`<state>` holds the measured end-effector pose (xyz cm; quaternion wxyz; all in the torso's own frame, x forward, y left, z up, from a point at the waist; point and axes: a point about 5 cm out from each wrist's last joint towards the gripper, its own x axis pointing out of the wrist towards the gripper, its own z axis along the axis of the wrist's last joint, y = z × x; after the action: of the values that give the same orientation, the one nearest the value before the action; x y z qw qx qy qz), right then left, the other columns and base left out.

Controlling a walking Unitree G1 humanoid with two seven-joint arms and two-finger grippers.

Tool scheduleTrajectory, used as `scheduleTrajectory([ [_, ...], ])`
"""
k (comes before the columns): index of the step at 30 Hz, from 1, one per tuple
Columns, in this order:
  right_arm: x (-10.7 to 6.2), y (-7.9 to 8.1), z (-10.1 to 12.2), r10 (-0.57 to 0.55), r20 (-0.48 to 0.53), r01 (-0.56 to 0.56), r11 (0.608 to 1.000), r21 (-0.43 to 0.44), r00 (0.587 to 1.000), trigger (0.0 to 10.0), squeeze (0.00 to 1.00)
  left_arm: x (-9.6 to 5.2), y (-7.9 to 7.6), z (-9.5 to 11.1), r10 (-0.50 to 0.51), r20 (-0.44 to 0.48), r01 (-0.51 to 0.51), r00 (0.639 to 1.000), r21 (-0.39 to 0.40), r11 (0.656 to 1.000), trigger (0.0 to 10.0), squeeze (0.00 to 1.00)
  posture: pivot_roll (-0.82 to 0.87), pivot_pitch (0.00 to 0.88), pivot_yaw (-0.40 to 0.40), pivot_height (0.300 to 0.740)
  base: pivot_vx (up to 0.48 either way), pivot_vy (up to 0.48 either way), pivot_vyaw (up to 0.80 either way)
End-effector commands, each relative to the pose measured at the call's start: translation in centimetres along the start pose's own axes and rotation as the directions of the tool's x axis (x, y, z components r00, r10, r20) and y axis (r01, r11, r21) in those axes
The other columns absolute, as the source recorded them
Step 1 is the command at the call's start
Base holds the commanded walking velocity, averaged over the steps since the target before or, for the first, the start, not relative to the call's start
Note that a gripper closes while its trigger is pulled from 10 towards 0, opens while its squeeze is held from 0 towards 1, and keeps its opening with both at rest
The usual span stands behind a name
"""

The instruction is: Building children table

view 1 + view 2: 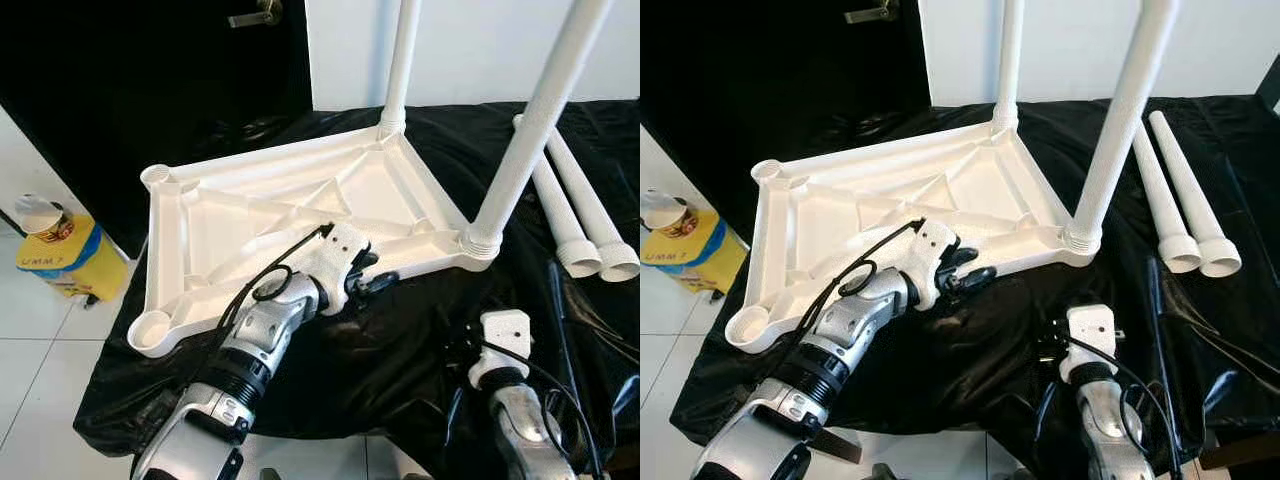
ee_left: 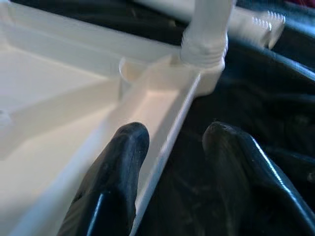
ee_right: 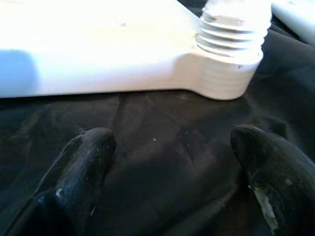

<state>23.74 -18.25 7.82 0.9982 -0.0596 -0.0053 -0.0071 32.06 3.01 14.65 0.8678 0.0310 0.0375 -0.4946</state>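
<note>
A white plastic tabletop (image 1: 290,215) lies upside down on a black sheet (image 1: 400,340), its ribbed underside facing up. Two white legs stand upright in its corner sockets: a far leg (image 1: 400,60) at the back corner and a near leg (image 1: 535,120) at the right front corner, where a threaded collar meets the socket. The two sockets on the tabletop's left side are open, one at the back (image 1: 157,177) and one at the front (image 1: 150,328). Two loose legs (image 1: 580,210) lie side by side on the sheet to the right of the tabletop, their wide ends toward the robot. The left gripper (image 1: 368,278) is at the tabletop's front rim, left of the near leg; in the left wrist view its fingers (image 2: 118,177) are parted and straddle the rim, one over the inner side and one over the sheet outside, not visibly pressing on it. The right gripper (image 3: 172,162) hovers low over the sheet just in front of the near leg's socket, its fingers wide apart and holding nothing; its white wrist housing (image 1: 500,345) shows in the head view. A yellow and blue container (image 1: 60,255) stands on the tiled floor to the left, beside a dark door (image 1: 150,80).
</note>
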Motion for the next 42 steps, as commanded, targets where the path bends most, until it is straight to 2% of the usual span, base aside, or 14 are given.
scheduleTrajectory([
  [1, 0.5, 0.5, -0.6, -0.015, -0.054, 0.016, 0.999, 0.027, 0.998, 10.0, 0.0, -1.3, 1.4, 1.1, 0.071, 0.058, -0.071, 0.996, -0.001, 0.997, 10.0, 0.0, -0.09, 0.037, 0.039, 0.74, 0.0, 0.0, 0.0],
  [5, 1.6, 0.7, -0.5, -0.027, -0.11, 0.031, 0.999, 0.036, 0.994, 10.0, 0.0, -3.8, 4.2, 2.0, 0.184, 0.072, -0.186, 0.98, 0.018, 0.982, 10.0, 0.0, -0.08, 0.039, 0.031, 0.74, 0.0, 0.0, 0.0],
  [7, 1.6, 0.7, -0.5, -0.027, -0.11, 0.031, 0.999, 0.036, 0.994, 10.0, 0.0, -3.8, 4.2, 2.0, 0.184, 0.072, -0.186, 0.98, 0.018, 0.982, 10.0, 0.0, -0.08, 0.039, 0.031, 0.74, 0.0, 0.0, 0.0],
  [9, 2.5, 1.0, 0.1, -0.021, -0.11, 0.026, 0.998, 0.051, 0.994, 10.0, 0.0, -6.3, 6.5, 2.3, 0.303, 0.056, -0.306, 0.951, 0.072, 0.949, 10.0, 0.0, -0.07, 0.048, 0.026, 0.74, 0.0, 0.0, 0.0],
  [14, 3.1, 1.3, 0.5, -0.002, -0.089, 0.007, 0.998, 0.061, 0.996, 10.0, 0.0, -8.0, 8.0, 2.4, 0.374, 0.041, -0.375, 0.927, 0.148, 0.915, 10.0, 0.0, -0.05, 0.043, 0.023, 0.74, 0.0, 0.0, 0.0],
  [16, 3.7, 2.1, 0.4, 0.021, -0.093, -0.014, 0.997, 0.071, 0.995, 10.0, 0.0, -9.8, 10.1, 2.2, 0.498, -0.01, -0.482, 0.867, 0.232, 0.845, 10.0, 0.0, -0.03, 0.03, 0.019, 0.74, 0.0, 0.0, 0.0],
  [22, 4.1, 2.8, 0.3, 0.033, -0.105, -0.025, 0.997, 0.078, 0.994, 10.0, 0.0, -11.1, 11.4, 2.1, 0.579, -0.049, -0.545, 0.814, 0.278, 0.791, 10.0, 0.0, -0.03, 0.03, 0.019, 0.74, 0.0, 0.0, 0.0],
  [23, 4.3, 3.0, 0.3, 0.039, -0.113, -0.03, 0.996, 0.083, 0.993, 10.0, 0.0, -11.6, 12.0, 1.7, 0.62, -0.083, -0.566, 0.78, 0.328, 0.756, 10.0, 0.0, -0.03, 0.029, 0.022, 0.74, 0.0, 0.0, 0.0],
  [28, 4.8, 3.7, 0.1, 0.049, -0.137, -0.037, 0.996, 0.084, 0.989, 10.0, 0.0, -12.9, 12.7, 0.0, 0.671, -0.177, -0.549, 0.72, 0.446, 0.707, 10.0, 0.0, -0.03, 0.026, 0.018, 0.74, 0.0, 0.0, 0.0],
  [33, 5.3, 3.9, 0.1, 0.052, -0.145, -0.041, 0.996, 0.081, 0.988, 10.0, 0.0, -13.2, 12.5, -1.0, 0.647, -0.23, -0.492, 0.726, 0.483, 0.724, 10.0, 0.0, -0.03, 0.028, 0.016, 0.74, 0.0, 0.0, 0.0],
  [35, 6.1, 3.6, 0.5, 0.052, -0.134, -0.043, 0.996, 0.075, 0.99, 10.0, 0.0, -13.2, 11.6, -1.8, 0.568, -0.289, -0.388, 0.771, 0.494, 0.778, 10.0, 0.0, -0.02, 0.029, 0.01, 0.74, 0.0, 0.0, 0.0],
  [37, 6.1, 3.6, 0.5, 0.052, -0.134, -0.043, 0.996, 0.075, 0.99, 10.0, 0.0, -13.2, 11.6, -1.8, 0.568, -0.289, -0.388, 0.771, 0.494, 0.778, 10.0, 0.0, -0.02, 0.029, 0.01, 0.74, 0.0, 0.0, 0.0],
  [39, 6.7, 3.5, 0.8, 0.053, -0.125, -0.045, 0.996, 0.071, 0.991, 10.0, 0.0, -13.1, 10.9, -2.4, 0.505, -0.325, -0.322, 0.8, 0.477, 0.818, 10.0, 0.0, -0.02, 0.028, 0.007, 0.74, 0.0, 0.0, 0.0],
  [42, 7.7, 3.1, 1.4, 0.058, -0.105, -0.051, 0.996, 0.067, 0.993, 10.0, 0.0, -12.8, 8.7, -3.4, 0.346, -0.388, -0.165, 0.854, 0.428, 0.888, 10.0, 0.0, -0.01, 0.028, 0.0, 0.74, 0.0, 0.0, 0.0],
])
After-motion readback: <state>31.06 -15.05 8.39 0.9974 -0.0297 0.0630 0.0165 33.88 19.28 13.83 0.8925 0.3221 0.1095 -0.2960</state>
